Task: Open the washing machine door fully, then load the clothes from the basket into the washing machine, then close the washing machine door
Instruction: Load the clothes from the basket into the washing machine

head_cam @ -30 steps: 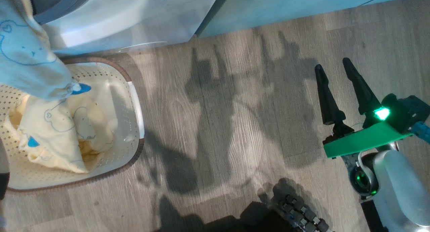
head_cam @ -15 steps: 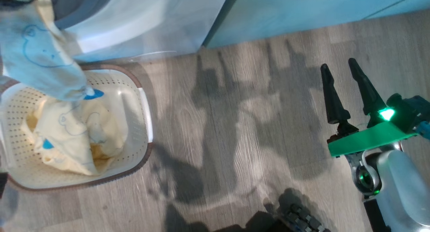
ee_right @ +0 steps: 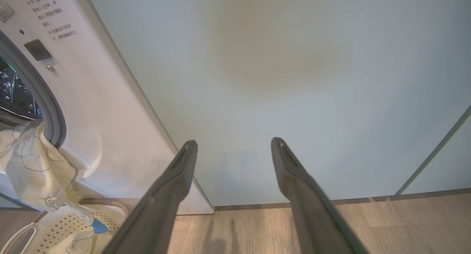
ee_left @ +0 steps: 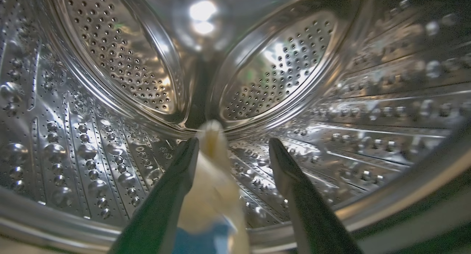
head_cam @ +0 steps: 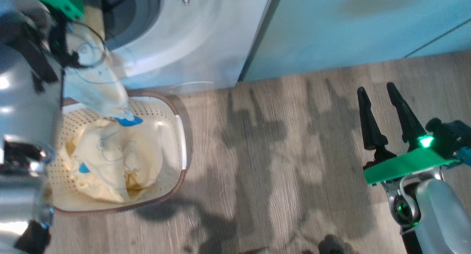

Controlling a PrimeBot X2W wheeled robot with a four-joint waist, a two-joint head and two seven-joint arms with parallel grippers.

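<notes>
In head view clothes [head_cam: 114, 162] are lying in the basket [head_cam: 180, 136], one garment [head_cam: 95, 89] hanging from the washing machine [head_cam: 206, 37], right pincer [head_cam: 376, 87] standing open; in left wrist view left pincer [ee_left: 233, 140] is gaping inside the drum [ee_left: 121, 63], cloth [ee_left: 213, 195] touching one finger [ee_left: 165, 202].

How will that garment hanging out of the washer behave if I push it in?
Probably floppy: the garment drapes limply from the opening down toward the basket. Likely light: it looks thin, so a push should fold it. Its hanging tail may well drag it back out, since the left gripper stands open.
</notes>
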